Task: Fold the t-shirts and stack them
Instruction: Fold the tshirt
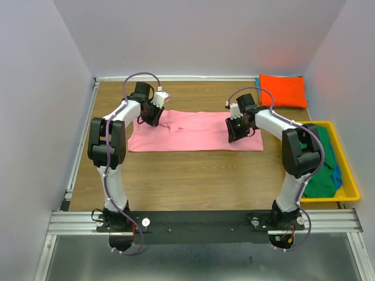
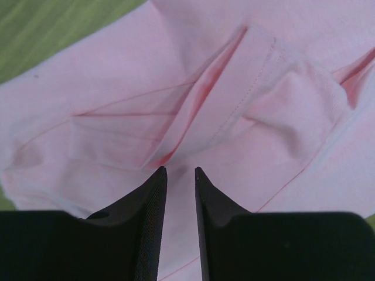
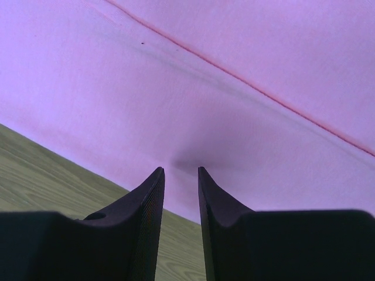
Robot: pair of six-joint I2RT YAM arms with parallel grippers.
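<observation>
The pink t-shirt (image 1: 193, 139) lies across the middle of the table, folded into a long flat band. My left gripper (image 1: 150, 115) hovers over its far left end. In the left wrist view the left gripper (image 2: 180, 170) is open, its jaws narrowly apart, with only the creased sleeve folds of the pink cloth (image 2: 263, 88) beyond them. My right gripper (image 1: 237, 130) is over the band's right part, and the right gripper (image 3: 180, 170) is open just above smooth pink cloth (image 3: 234, 58) near its edge. A folded orange t-shirt (image 1: 283, 91) rests at the back right.
A yellow bin (image 1: 353, 181) stands at the right edge, holding a crumpled green shirt (image 1: 321, 170) with a blue one (image 1: 337, 175) under it. Bare wooden table (image 1: 193, 175) lies in front of the pink shirt. Grey walls close in the left, back and right sides.
</observation>
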